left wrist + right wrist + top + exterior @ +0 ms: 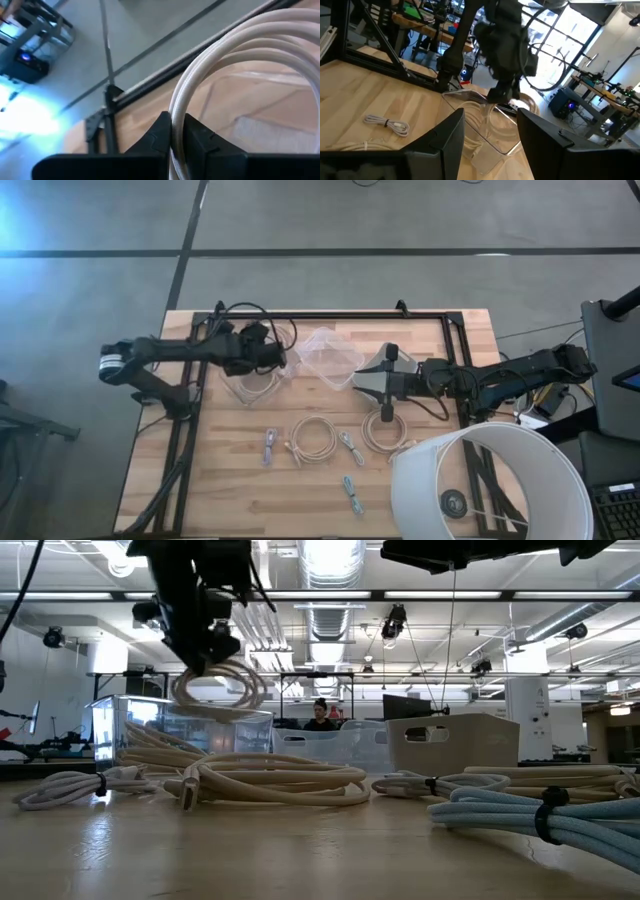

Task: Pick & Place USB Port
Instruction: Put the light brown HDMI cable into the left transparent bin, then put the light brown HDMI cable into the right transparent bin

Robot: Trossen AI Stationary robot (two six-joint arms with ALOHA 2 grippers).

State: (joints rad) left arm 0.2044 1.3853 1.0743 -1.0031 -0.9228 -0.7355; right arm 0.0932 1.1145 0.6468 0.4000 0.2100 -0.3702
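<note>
My left gripper [268,358] is over the far left of the table, shut on a cream USB cable coil [215,688]. The coil hangs just above a clear plastic container [255,387] that has cream cable lying in it. From the low view the coil sits a little above the container's rim [180,712]. My right gripper [385,380] hovers open near the table's middle and holds nothing. In its wrist view its fingers frame the same container [485,130] and the other arm. My left gripper [177,132] pinches the coil's bundled strands [176,120] between its two fingers, at the top of the loop. The fingers come from above, tilted well to the side. The coil [215,688] is lifted clear and hangs below the fingers as an open loop.
A second clear container [330,358] stands between the two grippers. Several cable bundles lie on the near half of the table: cream coils [315,438] [380,430] and small tied ones [270,445] [352,495]. A large white round tub [490,480] fills the near right corner. A black frame [330,313] borders the table.
</note>
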